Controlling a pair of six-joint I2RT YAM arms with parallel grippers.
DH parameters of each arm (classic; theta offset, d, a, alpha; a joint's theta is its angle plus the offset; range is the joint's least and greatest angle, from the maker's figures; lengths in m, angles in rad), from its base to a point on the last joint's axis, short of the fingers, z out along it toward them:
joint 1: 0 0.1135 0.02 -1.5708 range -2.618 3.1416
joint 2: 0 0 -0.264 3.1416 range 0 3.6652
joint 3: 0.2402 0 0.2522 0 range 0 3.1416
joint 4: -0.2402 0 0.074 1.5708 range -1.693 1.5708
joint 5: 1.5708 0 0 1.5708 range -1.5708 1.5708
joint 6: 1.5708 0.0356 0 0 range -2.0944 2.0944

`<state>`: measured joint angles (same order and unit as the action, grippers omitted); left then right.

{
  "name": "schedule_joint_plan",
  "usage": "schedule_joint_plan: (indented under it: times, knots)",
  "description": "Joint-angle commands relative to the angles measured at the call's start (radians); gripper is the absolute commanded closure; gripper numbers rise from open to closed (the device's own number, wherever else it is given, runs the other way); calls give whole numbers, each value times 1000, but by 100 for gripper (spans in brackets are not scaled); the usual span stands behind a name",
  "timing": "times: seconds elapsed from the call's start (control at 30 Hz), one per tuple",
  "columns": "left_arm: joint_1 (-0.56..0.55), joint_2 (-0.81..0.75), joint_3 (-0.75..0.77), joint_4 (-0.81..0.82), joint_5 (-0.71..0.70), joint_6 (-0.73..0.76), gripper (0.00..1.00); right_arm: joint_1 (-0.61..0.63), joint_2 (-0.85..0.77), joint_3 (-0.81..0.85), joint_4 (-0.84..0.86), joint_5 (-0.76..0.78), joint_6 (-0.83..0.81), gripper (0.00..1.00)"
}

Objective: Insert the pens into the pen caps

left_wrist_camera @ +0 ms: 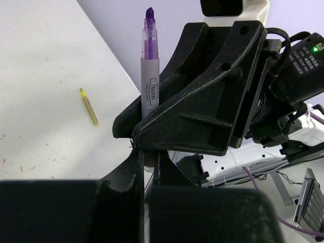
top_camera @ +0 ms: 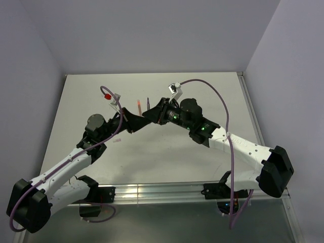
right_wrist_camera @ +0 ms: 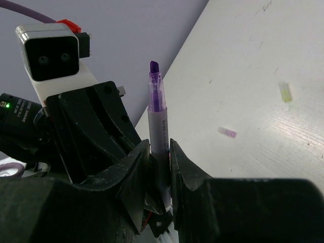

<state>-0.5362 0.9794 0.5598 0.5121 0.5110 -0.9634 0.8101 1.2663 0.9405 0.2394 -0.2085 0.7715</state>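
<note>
The dark purple-grey pen [top_camera: 148, 104] stands tip-up between both grippers at the table's middle. My left gripper [left_wrist_camera: 147, 169] is shut on its lower end. My right gripper [right_wrist_camera: 161, 152] is part open around its barrel [right_wrist_camera: 158, 119] just above, and its fingers [left_wrist_camera: 202, 101] cross the pen [left_wrist_camera: 150, 66] in the left wrist view. The orange-red pen [top_camera: 137, 105] lies just left of them. The yellow-green pen [left_wrist_camera: 89, 107] lies on the table. A lilac-pink cap [right_wrist_camera: 227, 132] and a cream-yellow cap [right_wrist_camera: 285, 91] lie apart on the table. The orange cap is out of view.
The white table [top_camera: 202, 96] ends at grey walls behind and on both sides. A metal rail [top_camera: 162, 192] runs along the near edge between the arm bases. Purple cables [top_camera: 223, 101] loop over both arms.
</note>
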Motion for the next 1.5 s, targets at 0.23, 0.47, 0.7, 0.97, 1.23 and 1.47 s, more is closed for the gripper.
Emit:
schedule_joint_plan:
  times: [0.23, 0.47, 0.7, 0.97, 1.23, 1.47]
  knots:
    - [-2, -1, -1, 97, 27, -18, 100, 20, -2, -3, 29, -6, -12, 79]
    - [-1, -2, 0, 94, 43, -17, 100, 24, -11, -16, 29, 24, -6, 100]
    - [-1, -126, 9, -225, -104, 90, 75, 17, -90, -20, -48, 133, -34, 100]
    - [-1, -228, 166, -875, -579, 226, 66, -124, -183, -109, -88, 66, -18, 100]
    - [-1, -61, 226, -1150, -830, 191, 66, -173, -301, -195, -212, 32, -77, 100]
    - [-2, 174, 345, -1232, -793, 207, 60, -213, -303, -236, -213, -52, -106, 100]
